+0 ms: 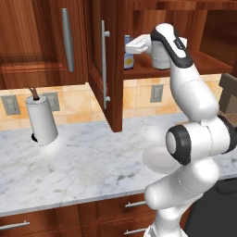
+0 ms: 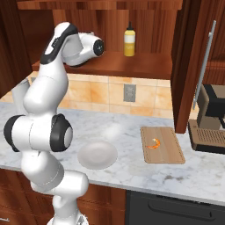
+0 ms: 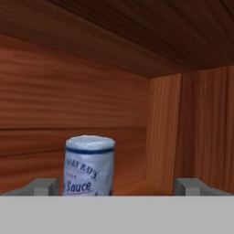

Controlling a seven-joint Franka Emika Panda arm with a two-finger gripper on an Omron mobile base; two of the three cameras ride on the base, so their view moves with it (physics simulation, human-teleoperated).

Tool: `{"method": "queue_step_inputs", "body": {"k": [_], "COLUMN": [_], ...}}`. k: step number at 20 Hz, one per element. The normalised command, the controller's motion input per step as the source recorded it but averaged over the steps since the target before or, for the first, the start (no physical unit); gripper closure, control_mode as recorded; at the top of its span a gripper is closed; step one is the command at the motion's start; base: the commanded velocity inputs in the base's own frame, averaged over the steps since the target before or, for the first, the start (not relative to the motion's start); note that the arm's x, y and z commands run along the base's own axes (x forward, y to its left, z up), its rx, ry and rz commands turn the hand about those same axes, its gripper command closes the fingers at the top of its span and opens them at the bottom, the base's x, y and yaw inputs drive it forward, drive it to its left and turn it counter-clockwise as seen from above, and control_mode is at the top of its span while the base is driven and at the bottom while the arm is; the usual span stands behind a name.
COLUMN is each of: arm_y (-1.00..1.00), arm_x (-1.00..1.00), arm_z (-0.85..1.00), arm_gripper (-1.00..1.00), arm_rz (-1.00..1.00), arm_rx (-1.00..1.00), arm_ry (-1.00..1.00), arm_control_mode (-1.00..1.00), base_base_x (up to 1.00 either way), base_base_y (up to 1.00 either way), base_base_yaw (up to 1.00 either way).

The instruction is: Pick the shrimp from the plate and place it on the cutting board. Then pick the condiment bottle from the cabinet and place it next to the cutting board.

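Left base view first: the arm reached up into the open cabinet, with the gripper at about 1 o'clock from the middle of the frame. A bottle with a blue-grey cap and pale label stood on the shelf right under the hand, partly hidden by the door edge. I couldn't tell the jaw gap from this side. A paper towel roll sat on the counter at 9 o'clock, and a sliver of the plate peeked out behind the robot's elbow.

Right base view: the hand pointed into the cabinet at 11 o'clock, fingers hidden behind the wrist. A yellow squeeze bottle stood on the shelf at 12 o'clock, well to the right of the hand. Down on the counter, the plate sat bare at 7 o'clock, and the cutting board lay just to its right at 4 o'clock with the shrimp resting on it. A coffee machine sat at 3 o'clock.

Hand view: the fingertips stood spread wide at the bottom corners, gripping nothing. The bottle, labelled "Sauce", stood at 7 o'clock between them, closer to the left tip, not touching either as far as I could see.
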Motion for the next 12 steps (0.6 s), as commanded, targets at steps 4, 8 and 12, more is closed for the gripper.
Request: {"method": "queue_step_inputs", "body": {"k": [4,8,12], "arm_y": [0.06,0.04,0.01], "arm_x": [0.04,0.09,0.12], "arm_z": [0.0,0.0,-0.02], "arm_gripper": [-1.0,-1.0,-1.0], "arm_rz": [-0.01,0.0,0.0], "arm_rx": [0.0,0.0,0.0], "arm_ry": [0.0,0.0,0.0], "arm_control_mode": [-1.0,-1.0,-1.0], "base_base_x": [0.0,0.0,0.0], "base_base_y": [0.0,0.0,0.0], "base_base_yaw": [0.0,0.0,0.0]}}
